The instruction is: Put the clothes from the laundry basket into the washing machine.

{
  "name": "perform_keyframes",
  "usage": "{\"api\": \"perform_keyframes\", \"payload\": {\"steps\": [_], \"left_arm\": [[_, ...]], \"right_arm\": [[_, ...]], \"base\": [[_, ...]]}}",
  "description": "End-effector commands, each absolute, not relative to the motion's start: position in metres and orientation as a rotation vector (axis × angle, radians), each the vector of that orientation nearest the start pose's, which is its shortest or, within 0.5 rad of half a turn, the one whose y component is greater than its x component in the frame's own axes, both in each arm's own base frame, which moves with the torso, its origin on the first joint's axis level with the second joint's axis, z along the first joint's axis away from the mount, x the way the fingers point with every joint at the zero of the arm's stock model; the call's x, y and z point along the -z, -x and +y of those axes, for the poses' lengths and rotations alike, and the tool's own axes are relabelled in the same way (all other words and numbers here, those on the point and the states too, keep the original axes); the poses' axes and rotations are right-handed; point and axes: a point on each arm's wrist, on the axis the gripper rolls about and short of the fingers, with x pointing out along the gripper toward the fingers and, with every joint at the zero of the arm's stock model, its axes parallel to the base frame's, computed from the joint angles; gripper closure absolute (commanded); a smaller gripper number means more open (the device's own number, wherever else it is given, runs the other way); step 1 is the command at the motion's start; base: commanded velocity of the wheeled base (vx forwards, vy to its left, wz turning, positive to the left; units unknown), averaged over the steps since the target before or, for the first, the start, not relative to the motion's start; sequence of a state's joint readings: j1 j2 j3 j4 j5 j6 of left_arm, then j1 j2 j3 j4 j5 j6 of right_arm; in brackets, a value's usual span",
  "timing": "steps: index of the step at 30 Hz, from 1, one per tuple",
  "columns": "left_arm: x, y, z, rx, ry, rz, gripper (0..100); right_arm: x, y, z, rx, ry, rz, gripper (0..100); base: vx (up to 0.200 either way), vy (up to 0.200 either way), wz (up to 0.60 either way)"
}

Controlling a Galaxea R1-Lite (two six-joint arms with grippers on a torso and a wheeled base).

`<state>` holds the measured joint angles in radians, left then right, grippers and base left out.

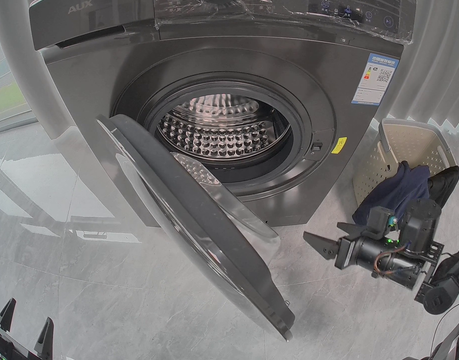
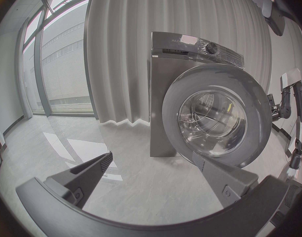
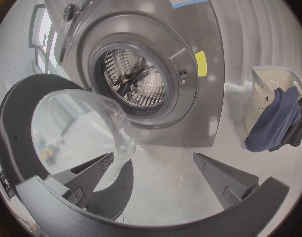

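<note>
My right gripper [image 1: 334,236] hangs low over the grey floor tiles [image 1: 114,296], in front of the washing machine [image 1: 309,176] and towards its right side. My fingers there are spread wide and empty. Just behind that gripper stands the beige laundry basket [image 1: 414,136], on the floor to the right of the machine and close to the pale curtain [image 1: 439,66]. A navy garment [image 1: 394,191] is draped over the basket's near rim and hangs down its outer wall. A black garment [image 1: 444,181] lies touching it on the same rim. The machine's round door [image 1: 199,226] is swung fully open on its left hinge, its glass bowl facing the opening, and the dimpled steel drum [image 1: 219,126] shows through the port. My left gripper [image 1: 25,323] sits low at my left, well away from the basket, its fingers also apart and empty
</note>
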<state>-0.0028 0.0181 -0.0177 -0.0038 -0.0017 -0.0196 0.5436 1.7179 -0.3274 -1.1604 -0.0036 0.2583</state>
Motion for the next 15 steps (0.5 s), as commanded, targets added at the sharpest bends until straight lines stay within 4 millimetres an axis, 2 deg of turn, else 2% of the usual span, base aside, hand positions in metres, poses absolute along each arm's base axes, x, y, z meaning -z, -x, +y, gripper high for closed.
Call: {"api": "perform_keyframes", "payload": {"steps": [1, 4, 8, 12, 15], "left_arm": [[-0.076, 0.023, 0.000, 0.005, 0.020, -0.003, 0], [-0.076, 0.023, 0.000, 0.005, 0.020, -0.001, 0], [-0.076, 0.023, 0.000, 0.005, 0.020, -0.001, 0], [-0.076, 0.023, 0.000, 0.005, 0.020, -0.003, 0], [-0.076, 0.023, 0.000, 0.005, 0.020, -0.003, 0]], "right_arm": [[-0.103, -0.265, 0.143, -0.432, -0.196, 0.279, 0], [-0.100, -0.277, 0.152, -0.441, -0.197, 0.272, 0], [-0.096, -0.277, 0.166, -0.479, -0.191, 0.279, 0], [-0.087, -0.264, 0.184, -0.540, -0.175, 0.316, 0], [-0.083, -0.253, 0.190, -0.570, -0.157, 0.343, 0]], "base": [[0.000, 0.000, 0.00], [0.000, 0.000, 0.00], [0.000, 0.000, 0.00], [0.000, 0.000, 0.00], [0.000, 0.000, 0.00]]}}
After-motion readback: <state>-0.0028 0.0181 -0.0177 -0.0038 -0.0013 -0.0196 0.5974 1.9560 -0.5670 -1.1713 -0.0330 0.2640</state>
